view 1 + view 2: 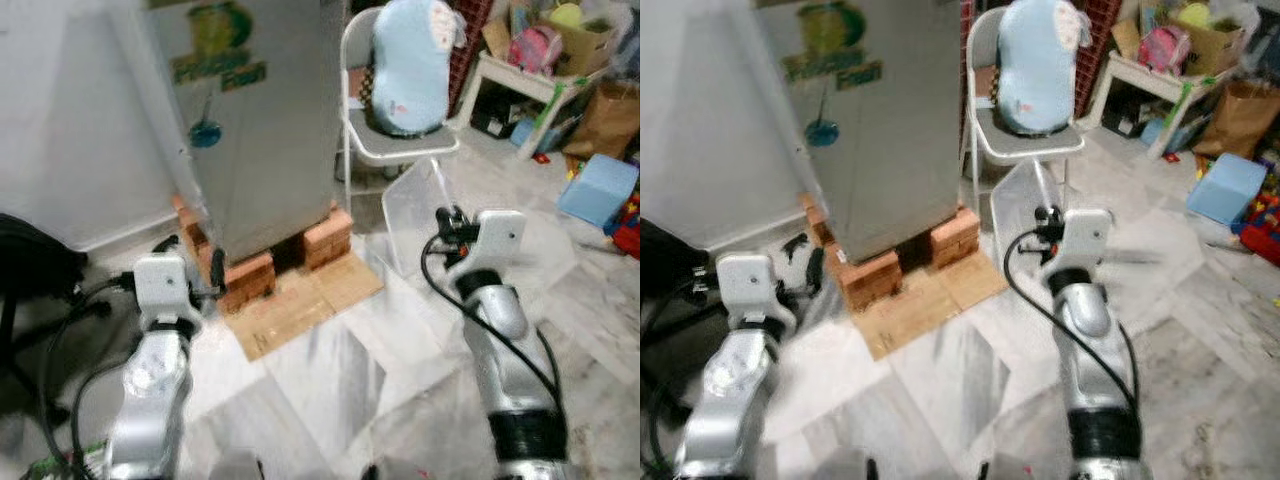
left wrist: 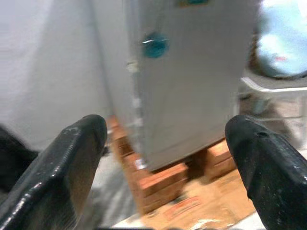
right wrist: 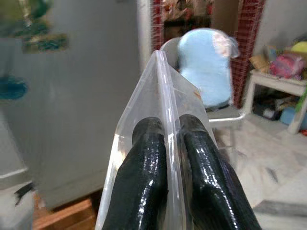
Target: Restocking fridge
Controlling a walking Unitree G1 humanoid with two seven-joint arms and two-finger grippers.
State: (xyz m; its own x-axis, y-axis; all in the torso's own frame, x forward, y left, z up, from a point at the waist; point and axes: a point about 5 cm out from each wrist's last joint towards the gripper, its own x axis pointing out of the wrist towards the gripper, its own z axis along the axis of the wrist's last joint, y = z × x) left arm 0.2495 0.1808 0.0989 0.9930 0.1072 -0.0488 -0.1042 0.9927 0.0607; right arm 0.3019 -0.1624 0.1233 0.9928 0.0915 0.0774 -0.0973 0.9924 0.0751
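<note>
The right gripper has its jaws closed on a clear plastic sheet, the left gripper is wide, so it should open the closed fridge first.

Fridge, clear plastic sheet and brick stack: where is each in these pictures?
fridge [image 1: 265, 130]: left eye view, middle of its grey side.
clear plastic sheet [image 3: 158, 91]: right wrist view, upper edge above the tool's fingers.
brick stack [image 1: 245, 280]: left eye view, front bricks under the fridge corner.

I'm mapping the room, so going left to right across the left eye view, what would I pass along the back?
White wall → fridge on bricks → folding chair with a blue cushion → white side table → brown paper bag.
</note>
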